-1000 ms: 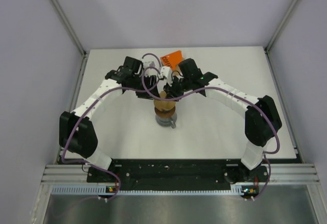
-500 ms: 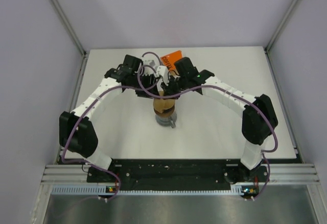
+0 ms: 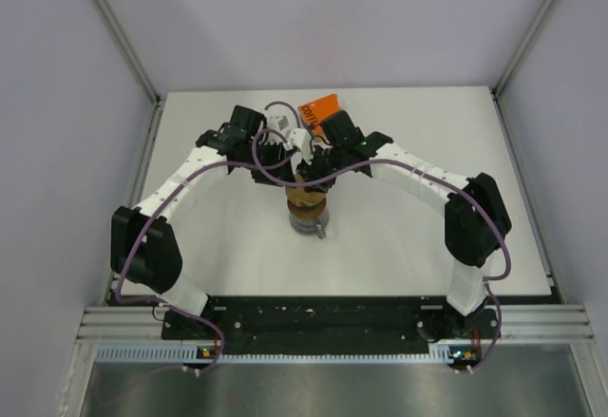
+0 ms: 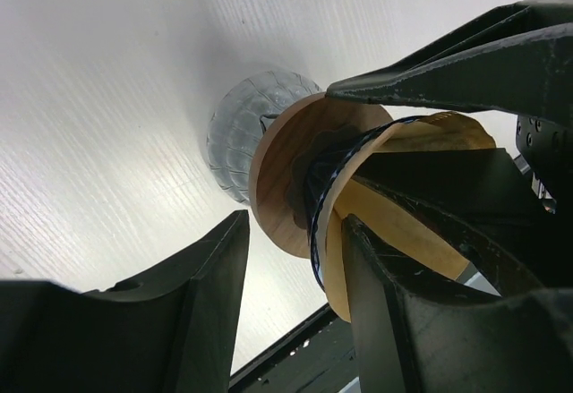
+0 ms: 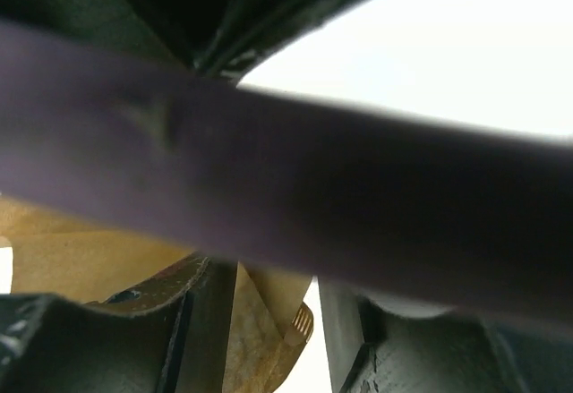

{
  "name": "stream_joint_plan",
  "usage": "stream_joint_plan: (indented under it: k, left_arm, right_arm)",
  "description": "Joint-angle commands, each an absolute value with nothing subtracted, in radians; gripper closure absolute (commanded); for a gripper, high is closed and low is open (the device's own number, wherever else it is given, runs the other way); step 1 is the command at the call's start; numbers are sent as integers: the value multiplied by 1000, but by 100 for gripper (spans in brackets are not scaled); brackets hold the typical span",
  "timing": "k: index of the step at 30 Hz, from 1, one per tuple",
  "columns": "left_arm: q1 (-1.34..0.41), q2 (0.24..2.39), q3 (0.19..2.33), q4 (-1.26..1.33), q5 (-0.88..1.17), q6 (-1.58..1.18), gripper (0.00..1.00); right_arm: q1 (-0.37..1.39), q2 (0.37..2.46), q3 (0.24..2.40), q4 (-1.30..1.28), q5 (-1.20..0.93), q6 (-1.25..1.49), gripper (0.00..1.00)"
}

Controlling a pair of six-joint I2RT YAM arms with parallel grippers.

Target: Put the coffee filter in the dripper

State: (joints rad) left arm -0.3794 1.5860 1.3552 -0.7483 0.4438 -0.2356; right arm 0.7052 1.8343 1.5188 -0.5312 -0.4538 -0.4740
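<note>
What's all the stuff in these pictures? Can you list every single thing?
coffee filter: one, tan paper, at the dripper's mouth
dripper: one, blue, only its rim shows, on the ring
ring: one, brown, flat, on top of the pitcher
pitcher: one, clear grey, ribbed, middle of the table
box: one, orange, far side behind the grippers
table: one, white
cables: one per arm, purple
left gripper: one, black, fingers either side of the dripper's rim
right gripper: one, black, filter between its fingers
</note>
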Motion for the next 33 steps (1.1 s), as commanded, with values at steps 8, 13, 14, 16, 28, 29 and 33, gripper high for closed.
stream_joint_plan:
  k: [8, 13, 14, 16, 28, 29, 33]
  left_arm:
    - [-380, 1531, 1333, -689, 454, -224, 49]
    - [-382, 1531, 1327, -681, 460, -229, 49]
    - [-382, 1531, 1328, -681, 460, -229, 49]
    - [-382, 1531, 1331, -681, 460, -230, 49]
    - [-380, 1517, 1342, -693, 433, -218, 49]
    - [-380, 1516, 1345, -695, 433, -218, 49]
    - [-379, 1513, 1344, -695, 429, -215, 49]
  right_arm:
    - [703, 1899, 1545, -584, -446, -434, 97]
    - [703, 1884, 1546, -583, -453, -448, 100]
    - [703, 1882, 1545, -584, -453, -448, 100]
    - [703, 1884, 1542, -583, -451, -446, 100]
    - [695, 1838, 1575, -584, -463, -420, 48]
    - [692, 1827, 1583, -584, -474, -417, 43]
    - [667, 1778, 1614, -583, -518, -403, 38]
